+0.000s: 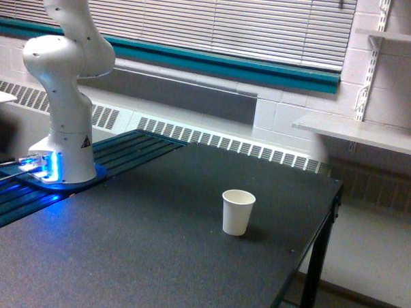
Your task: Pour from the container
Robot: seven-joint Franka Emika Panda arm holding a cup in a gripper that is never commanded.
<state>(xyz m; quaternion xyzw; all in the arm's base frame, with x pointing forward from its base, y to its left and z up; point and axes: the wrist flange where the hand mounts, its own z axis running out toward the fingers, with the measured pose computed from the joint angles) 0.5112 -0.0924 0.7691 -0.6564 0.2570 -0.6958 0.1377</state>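
Exterior view: at its left, the white jointed robot arm (pixel 62 86) rises from a blue-lit base (pixel 55 169) on the dark flat-topped desk (pixel 153 247) and leaves the frame at the top, so the gripper is out of sight, and so is the container. Right of centre, a small white paper cup (pixel 238 212) stands upright on the desk, well apart from the base.
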